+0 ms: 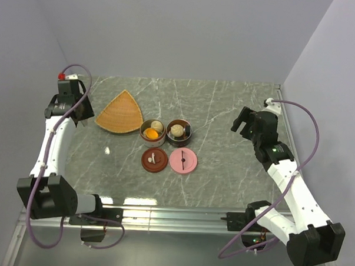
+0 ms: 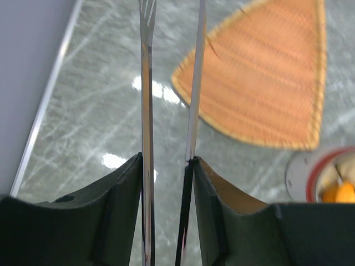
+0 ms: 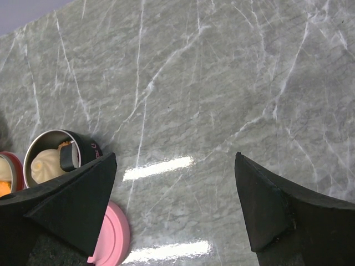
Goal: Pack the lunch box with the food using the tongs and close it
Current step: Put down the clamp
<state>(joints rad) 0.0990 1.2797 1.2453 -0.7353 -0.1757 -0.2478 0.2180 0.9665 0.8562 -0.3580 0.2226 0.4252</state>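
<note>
Food (image 1: 154, 132) looks mostly packed into both tins (image 1: 143, 129) mid-frame; fan plate (image 1: 120, 113) is bare. Left end effector (image 2: 166, 160), upper left, grips the tongs (image 2: 146, 111); right end effector (image 3: 175, 194) gapes empty. Lids (image 1: 183, 161) are off, so closing's left

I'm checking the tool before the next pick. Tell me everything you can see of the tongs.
The tongs are two thin, shiny, metal-looking arms, clamped between the fingers of the left hand and reaching straight out from it. The arms stand slightly apart, nothing between them; one tip looks slotted like a fork. They hang above the marble table, near the edge of the orange woven plate.
</note>
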